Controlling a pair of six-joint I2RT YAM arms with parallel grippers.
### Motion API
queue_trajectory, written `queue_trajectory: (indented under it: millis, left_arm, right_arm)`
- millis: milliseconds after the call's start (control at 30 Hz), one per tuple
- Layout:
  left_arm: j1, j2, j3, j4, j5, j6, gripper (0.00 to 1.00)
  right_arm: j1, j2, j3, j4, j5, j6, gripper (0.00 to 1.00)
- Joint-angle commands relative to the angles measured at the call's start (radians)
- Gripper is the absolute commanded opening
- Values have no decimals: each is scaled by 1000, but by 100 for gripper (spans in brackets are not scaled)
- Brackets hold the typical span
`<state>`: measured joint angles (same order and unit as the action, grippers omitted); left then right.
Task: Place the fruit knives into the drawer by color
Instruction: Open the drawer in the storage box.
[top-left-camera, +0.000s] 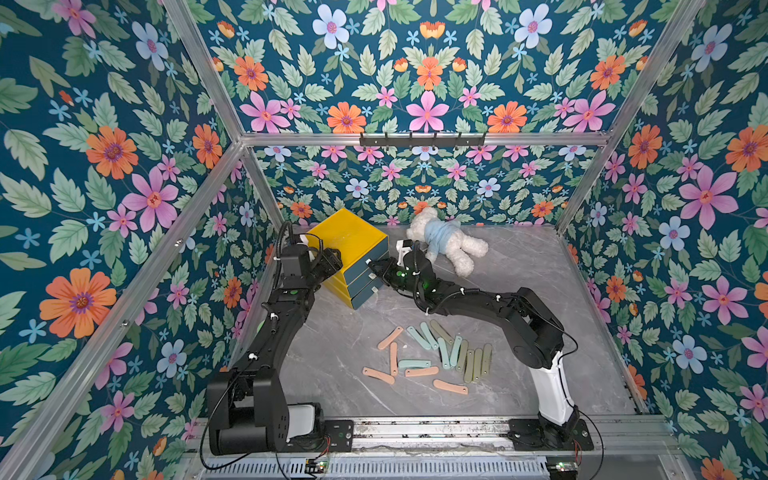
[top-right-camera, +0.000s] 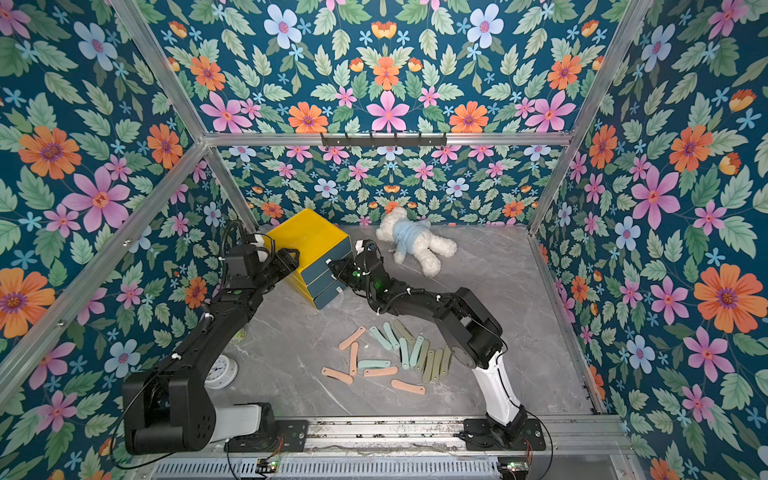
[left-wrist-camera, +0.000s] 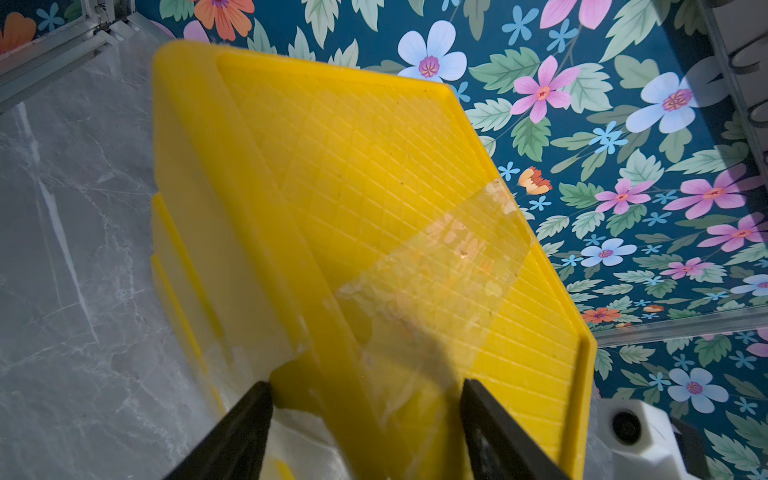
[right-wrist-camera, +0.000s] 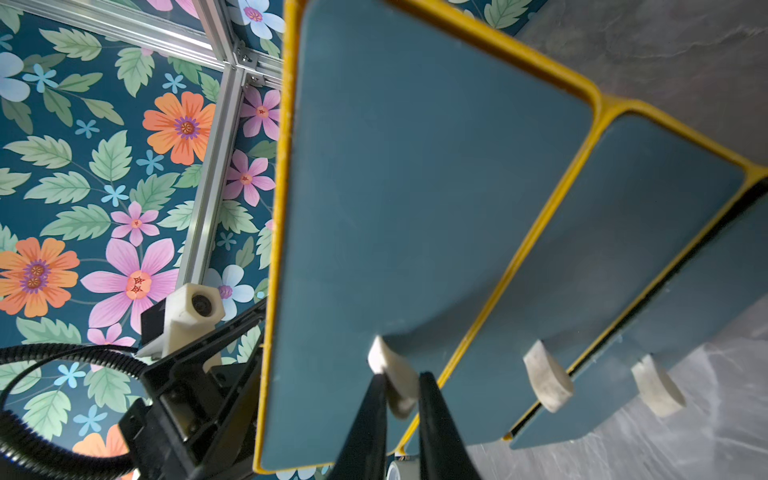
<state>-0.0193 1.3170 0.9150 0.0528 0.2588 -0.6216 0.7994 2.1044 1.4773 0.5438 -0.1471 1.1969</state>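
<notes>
Two black fingers (right-wrist-camera: 436, 415) of the right gripper (right-wrist-camera: 402, 380) were pinched together on the white knob (right-wrist-camera: 384, 353) of the top drawer (right-wrist-camera: 415, 187), whose blue front sat flush in the yellow cabinet (top-left-camera: 347, 235). Behind that grip the right arm (top-left-camera: 478, 301) lay stretched low and slantwise over the grey table (top-left-camera: 540, 270), with its elbow bent sharply above its base on the near rail. The left gripper (left-wrist-camera: 368, 388) had its jaws well apart, astride the cabinet's upper near-left edge, one finger by the side wall and one over the ribbed top; whether they pressed on it I cannot tell. The left arm (top-left-camera: 282, 316) rose from its near base and leaned back toward the cabinet, the wrist turned inward. In both top views the knives (top-left-camera: 413, 364) (top-right-camera: 374, 364) lay loose on the table in front of the cabinet, between the two arms: pink ones to the left, teal in the middle, olive side by side at the right. A white teddy bear (top-left-camera: 453, 243) lay near the back wall.
</notes>
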Motion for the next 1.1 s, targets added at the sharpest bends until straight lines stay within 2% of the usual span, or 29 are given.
queue_trajectory:
  millis: [0,33,67,367,700,967,1000,1067]
  left_arm:
    - [1,3,-1,4,10,3,73]
    - [0,5,-1,4,10,3,73]
    - [0,5,-1,5,12,3,73]
    - [1,8,1,3,12,2,72]
    - [0,15,2,6,13,2,72]
    - [0,24,8,10,12,-3,72]
    - [1,24,10,10,13,-3,74]
    - [1,19,12,10,13,-3,81]
  right_arm:
    - [2,-9,-9,20,28,6,6]
    - [4,-13,-20,32,31,4,0]
    - [4,-20,-31,43,35,5,0]
    - [26,-124,-185,107,54,-8,0]
    - [37,-296,-434,152,68,-21,0]
    - [49,-378,-524,137,77,-38,0]
    - [49,-383,-530,139,73,-45,1]
    - [50,-402,-534,137,64,-68,16]
